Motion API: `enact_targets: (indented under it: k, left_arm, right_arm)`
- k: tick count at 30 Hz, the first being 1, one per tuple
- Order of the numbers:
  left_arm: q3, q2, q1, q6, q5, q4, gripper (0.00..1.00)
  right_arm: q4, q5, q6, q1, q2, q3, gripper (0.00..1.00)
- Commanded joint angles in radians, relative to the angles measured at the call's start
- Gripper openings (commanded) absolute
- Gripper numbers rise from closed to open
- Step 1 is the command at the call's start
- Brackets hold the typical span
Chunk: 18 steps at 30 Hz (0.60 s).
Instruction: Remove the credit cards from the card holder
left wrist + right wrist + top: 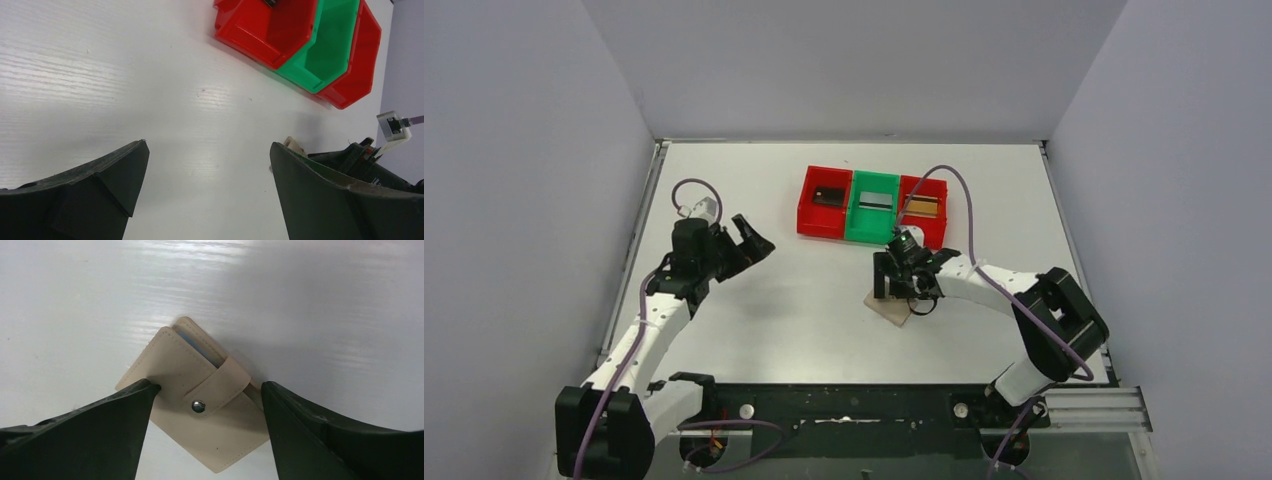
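Observation:
The beige card holder (220, 435) lies flat on the white table, its snap tab fastened and a strip of blue lining showing at its far edge. My right gripper (207, 386) is lowered over it, open; one fingertip touches its left corner and the other stands at its right corner. The top view shows the holder (892, 312) under the right gripper (906, 292). A dark credit card (828, 196), a silver-grey one (876, 202) and a gold-brown one (922, 206) each lie in a bin. My left gripper (749, 240) hangs open and empty to the left (209, 145).
Side by side at the back of the table stand a red bin (809, 218), a green bin (856, 232) and a second red bin (940, 232), just behind the right gripper. The right arm's purple cable arcs over the bins.

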Motion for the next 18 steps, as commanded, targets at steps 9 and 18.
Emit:
enact_targets:
  k: [9, 18]
  left_arm:
    - [0.02, 0.077, -0.004, 0.055, 0.088, 0.034, 0.89]
    - [-0.017, 0.088, -0.073, 0.01, 0.127, 0.055, 0.79]
  right_arm:
    - [0.081, -0.041, 0.032, 0.113, -0.022, 0.13, 0.81]
    - [-0.027, 0.04, -0.1, 0.06, 0.001, 0.118, 0.82]
